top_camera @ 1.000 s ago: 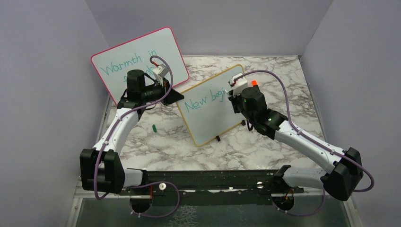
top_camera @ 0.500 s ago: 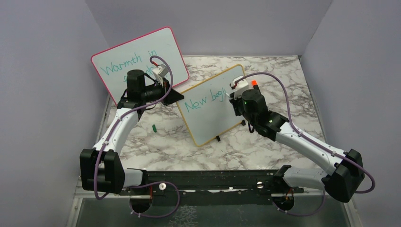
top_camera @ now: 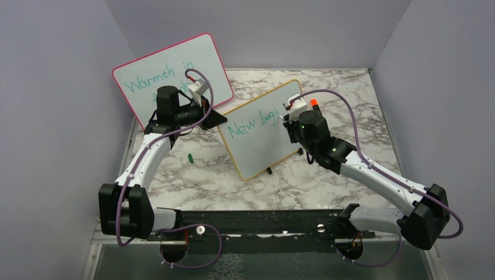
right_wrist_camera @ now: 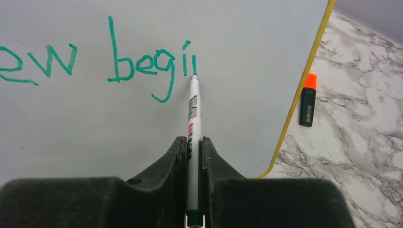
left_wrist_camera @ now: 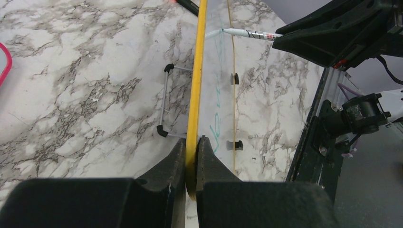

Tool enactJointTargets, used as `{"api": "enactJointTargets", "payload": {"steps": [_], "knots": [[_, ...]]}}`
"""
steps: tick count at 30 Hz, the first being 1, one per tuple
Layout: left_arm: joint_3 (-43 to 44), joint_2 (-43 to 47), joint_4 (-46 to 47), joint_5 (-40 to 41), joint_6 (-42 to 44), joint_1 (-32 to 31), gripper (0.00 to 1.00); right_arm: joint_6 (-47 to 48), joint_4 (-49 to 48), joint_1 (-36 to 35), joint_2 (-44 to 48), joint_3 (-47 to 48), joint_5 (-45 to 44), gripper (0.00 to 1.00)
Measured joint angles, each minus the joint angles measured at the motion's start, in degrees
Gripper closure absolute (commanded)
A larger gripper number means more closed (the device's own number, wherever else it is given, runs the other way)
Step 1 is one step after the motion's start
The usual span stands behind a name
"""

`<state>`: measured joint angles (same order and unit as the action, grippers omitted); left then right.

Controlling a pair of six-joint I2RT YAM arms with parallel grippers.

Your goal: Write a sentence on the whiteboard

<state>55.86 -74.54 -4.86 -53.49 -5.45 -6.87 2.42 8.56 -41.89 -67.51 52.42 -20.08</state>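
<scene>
The whiteboard (top_camera: 260, 131) with its yellow-orange frame stands tilted on small black feet at the table's middle. My left gripper (left_wrist_camera: 191, 147) is shut on the whiteboard's yellow edge (left_wrist_camera: 195, 85). Teal writing, the sentence (right_wrist_camera: 114, 64), reads "ew begi" plus one more stroke in the right wrist view, and "New begi" (top_camera: 252, 123) from above. My right gripper (right_wrist_camera: 194, 145) is shut on a white marker (right_wrist_camera: 193, 114), whose tip touches the whiteboard (right_wrist_camera: 95, 123) at the foot of the last stroke. In the left wrist view the marker (left_wrist_camera: 247, 33) meets the board from the right.
A larger pink-framed board (top_camera: 172, 76) reading "Warmth in" leans at the back left, behind my left arm. A black and orange highlighter (right_wrist_camera: 308, 99) lies on the marble just right of the board. A small green cap (top_camera: 190, 157) lies on the table left of the board.
The right arm has shifted slightly; the marker tip stays on the board near the last letters. The left arm and board have not moved.
</scene>
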Motion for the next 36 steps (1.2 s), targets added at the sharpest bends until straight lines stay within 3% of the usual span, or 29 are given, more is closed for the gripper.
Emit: {"api": "enactJointTargets", "payload": {"steps": [36], "knots": [[0.0,0.0,-0.2,0.0,0.0,0.0,1.0,0.5,-1.8,1.2,-1.6,1.9,-1.3,1.0]]}}
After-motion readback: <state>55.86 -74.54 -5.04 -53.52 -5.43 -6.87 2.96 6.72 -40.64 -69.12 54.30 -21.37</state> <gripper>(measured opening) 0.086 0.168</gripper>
